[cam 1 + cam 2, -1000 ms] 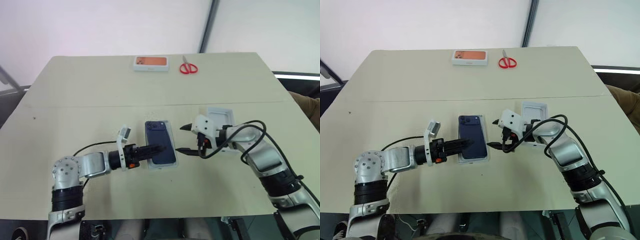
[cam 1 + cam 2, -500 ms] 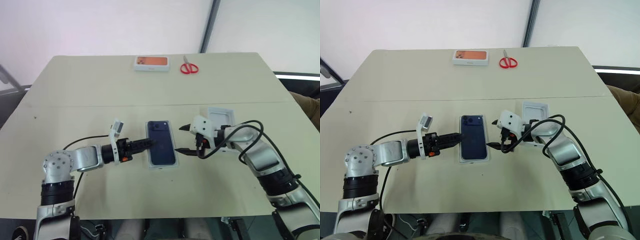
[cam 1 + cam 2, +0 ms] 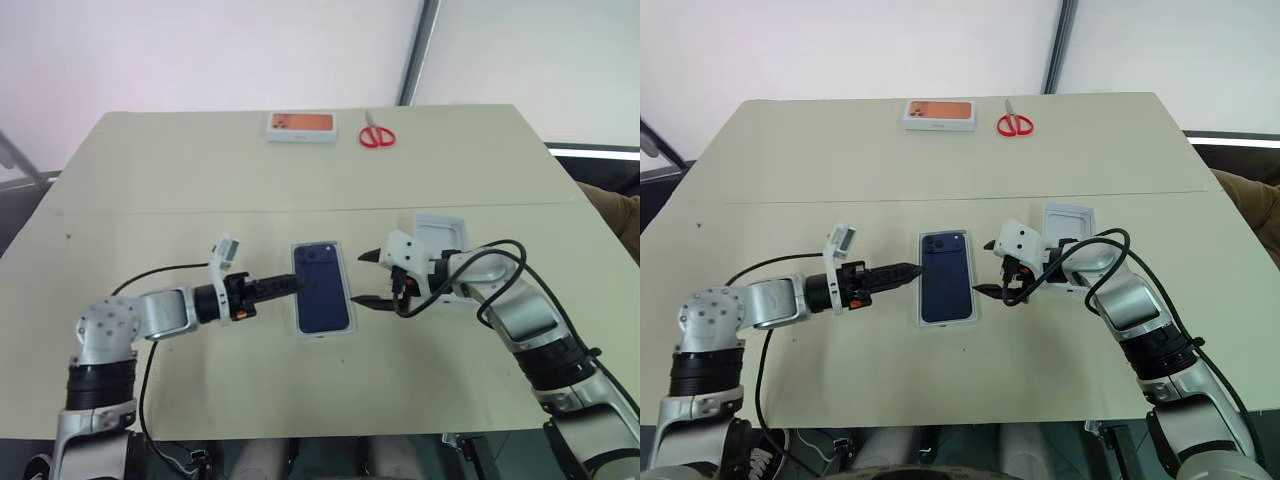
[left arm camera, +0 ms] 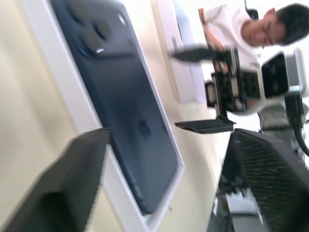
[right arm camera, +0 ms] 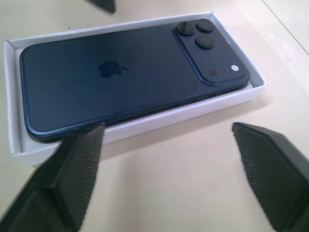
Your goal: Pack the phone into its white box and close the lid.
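Reaching for the lid [image 3: 441, 236] next, I see it just right of my empty, open right pincer [image 3: 368, 277], far-near lengthwise.

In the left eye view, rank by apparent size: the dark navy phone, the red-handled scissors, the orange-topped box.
1. Dark navy phone, nearest the camera.
2. Orange-topped white box.
3. Red-handled scissors.
The box and scissors lie at the table's far edge, so their true sizes stay unsure.

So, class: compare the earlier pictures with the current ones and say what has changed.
The left pincer has drawn back off the phone toward the robot's left. The phone has settled into its box; the box, lid and right pincer stayed put.
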`<state>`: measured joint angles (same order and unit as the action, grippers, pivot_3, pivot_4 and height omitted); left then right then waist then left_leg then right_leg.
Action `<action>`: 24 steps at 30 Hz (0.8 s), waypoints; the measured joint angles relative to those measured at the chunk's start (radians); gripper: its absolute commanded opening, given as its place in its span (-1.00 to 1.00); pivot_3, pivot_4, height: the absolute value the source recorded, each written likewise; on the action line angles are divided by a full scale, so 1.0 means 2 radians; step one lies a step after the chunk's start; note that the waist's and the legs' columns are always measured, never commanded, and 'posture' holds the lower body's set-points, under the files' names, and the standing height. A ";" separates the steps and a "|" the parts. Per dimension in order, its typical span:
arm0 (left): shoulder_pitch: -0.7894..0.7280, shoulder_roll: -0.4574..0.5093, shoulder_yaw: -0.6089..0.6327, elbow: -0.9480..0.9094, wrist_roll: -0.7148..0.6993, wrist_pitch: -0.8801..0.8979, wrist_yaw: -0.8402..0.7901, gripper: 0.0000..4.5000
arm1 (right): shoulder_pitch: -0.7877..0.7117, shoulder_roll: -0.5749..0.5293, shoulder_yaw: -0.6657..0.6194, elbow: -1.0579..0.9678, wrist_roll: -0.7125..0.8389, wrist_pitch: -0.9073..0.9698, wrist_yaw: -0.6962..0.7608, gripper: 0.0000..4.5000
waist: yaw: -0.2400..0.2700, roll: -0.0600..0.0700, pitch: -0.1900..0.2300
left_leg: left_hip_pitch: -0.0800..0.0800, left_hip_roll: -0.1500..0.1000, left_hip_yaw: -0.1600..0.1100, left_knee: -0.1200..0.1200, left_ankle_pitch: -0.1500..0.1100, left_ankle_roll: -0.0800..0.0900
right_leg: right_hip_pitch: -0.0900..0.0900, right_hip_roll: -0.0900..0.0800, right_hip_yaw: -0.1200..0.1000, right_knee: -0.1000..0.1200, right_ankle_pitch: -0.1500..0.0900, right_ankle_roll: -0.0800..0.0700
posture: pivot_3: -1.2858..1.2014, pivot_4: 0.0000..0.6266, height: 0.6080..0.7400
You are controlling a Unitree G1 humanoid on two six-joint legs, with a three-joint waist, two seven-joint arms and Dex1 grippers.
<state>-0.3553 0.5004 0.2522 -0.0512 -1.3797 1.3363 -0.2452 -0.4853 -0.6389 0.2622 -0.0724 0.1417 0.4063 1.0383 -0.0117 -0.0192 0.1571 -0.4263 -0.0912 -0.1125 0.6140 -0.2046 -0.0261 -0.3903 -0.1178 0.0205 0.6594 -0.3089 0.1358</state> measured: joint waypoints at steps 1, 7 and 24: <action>0.000 0.010 0.003 0.004 0.005 -0.002 -0.005 0.18 | 0.000 0.000 0.000 0.001 0.000 0.000 0.000 0.18 | 0.000 0.000 0.000 | 0.000 0.000 0.000 0.000 0.000 0.000 | 0.000 0.000 0.000 0.000 0.000 0.000 | 0.03 -0.52 1.00; 0.012 0.041 0.011 0.005 0.015 -0.006 -0.021 -0.98 | 0.000 -0.005 0.000 0.017 -0.014 -0.023 0.001 -0.99 | 0.000 0.000 0.000 | 0.000 0.000 0.000 0.000 0.000 0.000 | 0.000 0.000 0.000 0.000 0.000 0.000 | 0.03 -0.52 1.00; 0.004 -0.040 -0.083 -0.005 0.168 -0.049 -0.032 -0.98 | 0.001 0.010 0.016 0.019 -0.045 -0.025 -0.011 -0.99 | 0.002 0.001 0.000 | 0.000 0.000 0.000 0.000 0.000 0.000 | 0.001 0.000 0.000 0.000 0.000 0.000 | 0.03 -0.52 1.00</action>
<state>-0.3478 0.4201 0.0854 -0.0614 -1.0434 1.2375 -0.3093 -0.4839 -0.6184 0.2950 -0.0336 0.0519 0.3555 1.0155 -0.0073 -0.0182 0.1571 -0.4260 -0.0916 -0.1128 0.6144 -0.2045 -0.0261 -0.3890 -0.1181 0.0199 0.6590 -0.3088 0.1359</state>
